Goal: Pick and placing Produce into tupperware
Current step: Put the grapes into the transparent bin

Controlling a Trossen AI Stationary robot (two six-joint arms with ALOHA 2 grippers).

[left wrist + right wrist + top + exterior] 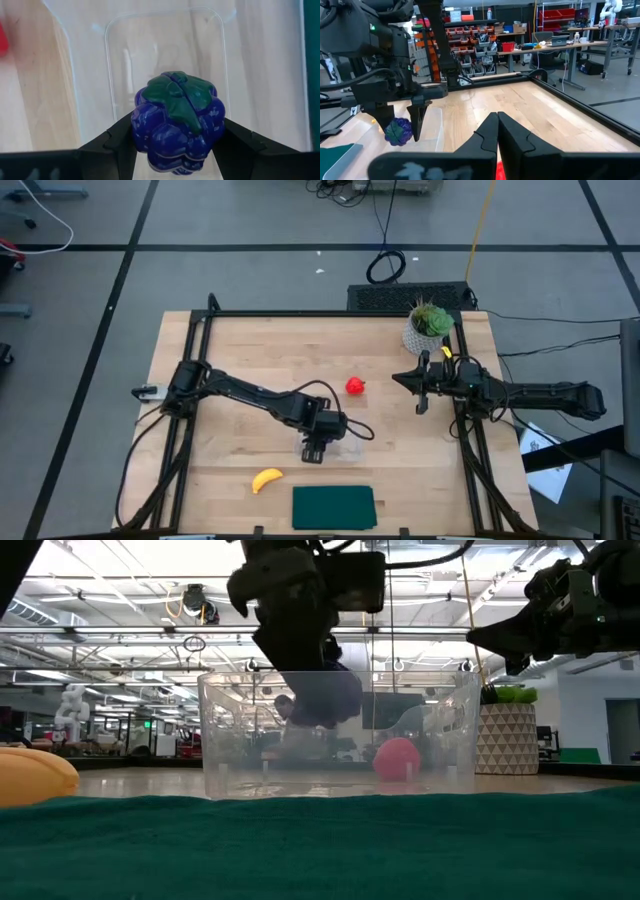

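The left claw (175, 150), clamped on the purple grape cluster (177, 122), hangs directly above the clear tupperware (165, 55) ready to drop it in, while the right claw (497, 131) waits shut and empty off to the tupperware's side.

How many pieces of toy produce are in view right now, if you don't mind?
3: the purple grapes held in the left gripper above the tupperware; the strawberry mid-table; the banana beside the green mat.
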